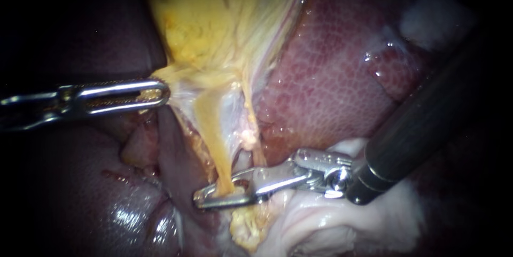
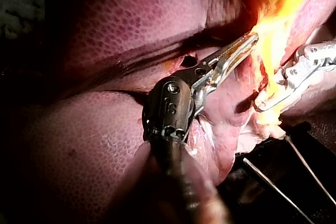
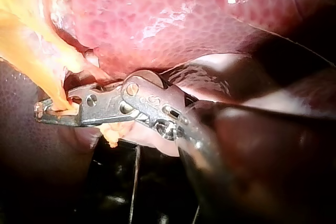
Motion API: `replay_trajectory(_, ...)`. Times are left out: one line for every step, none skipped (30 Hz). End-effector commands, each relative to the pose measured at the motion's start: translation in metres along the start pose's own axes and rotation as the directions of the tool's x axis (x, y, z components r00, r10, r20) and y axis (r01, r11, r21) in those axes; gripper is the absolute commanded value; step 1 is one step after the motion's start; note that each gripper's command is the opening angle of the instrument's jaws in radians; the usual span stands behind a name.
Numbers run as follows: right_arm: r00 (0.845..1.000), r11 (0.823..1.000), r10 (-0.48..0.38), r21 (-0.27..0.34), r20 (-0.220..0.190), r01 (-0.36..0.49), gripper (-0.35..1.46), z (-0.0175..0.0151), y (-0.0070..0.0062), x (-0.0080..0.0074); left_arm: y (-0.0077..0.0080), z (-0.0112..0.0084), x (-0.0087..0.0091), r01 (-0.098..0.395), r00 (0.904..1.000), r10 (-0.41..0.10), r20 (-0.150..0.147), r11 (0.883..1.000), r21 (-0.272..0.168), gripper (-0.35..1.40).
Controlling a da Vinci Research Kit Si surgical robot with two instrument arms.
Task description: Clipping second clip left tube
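Observation:
The yellow gallbladder (image 1: 214, 16) hangs from above and narrows into a thin yellow tube (image 1: 220, 163), the left one of two strands. A paler strand (image 1: 247, 129) runs beside it on the right. My left instrument (image 1: 155, 94) is shut on the gallbladder's lower left edge and holds it stretched leftward; the left wrist view shows those ridged jaws (image 2: 236, 51) on the yellow tissue. My right instrument (image 1: 206, 198) reaches in from the right. Its long jaws enclose the yellow tube low down, tips nearly meeting. In the right wrist view those jaws (image 3: 44, 111) pinch the tube (image 3: 58, 95).
Red mottled liver (image 1: 331, 75) lies behind and to the right, and a darker lobe (image 1: 80, 198) fills the lower left. Pale white tissue (image 1: 331, 225) sits under the right instrument's dark shaft (image 1: 422, 123). Yellow fat (image 1: 246, 230) hangs below the jaws.

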Motion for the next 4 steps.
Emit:
replay_trajectory(1.0,1.0,0.002,0.0,0.0,-0.002,-0.35,0.0,0.0,0.0,0.0,0.0,0.0,0.0,1.0,0.0,0.0,1.0,0.0,-0.35)
replay_trajectory(1.0,1.0,0.002,0.0,0.0,-0.002,-0.35,0.0,0.0,0.0,0.0,0.0,0.0,0.0,1.0,0.0,0.0,1.0,0.0,-0.35)
replay_trajectory(1.0,1.0,0.002,0.0,0.0,-0.002,-0.35,0.0,0.0,0.0,0.0,0.0,0.0,0.0,1.0,0.0,0.0,1.0,0.0,-0.35)
replay_trajectory(1.0,1.0,0.002,0.0,0.0,-0.002,-0.35,0.0,0.0,0.0,0.0,0.0,0.0,0.0,1.0,0.0,0.0,1.0,0.0,-0.35)
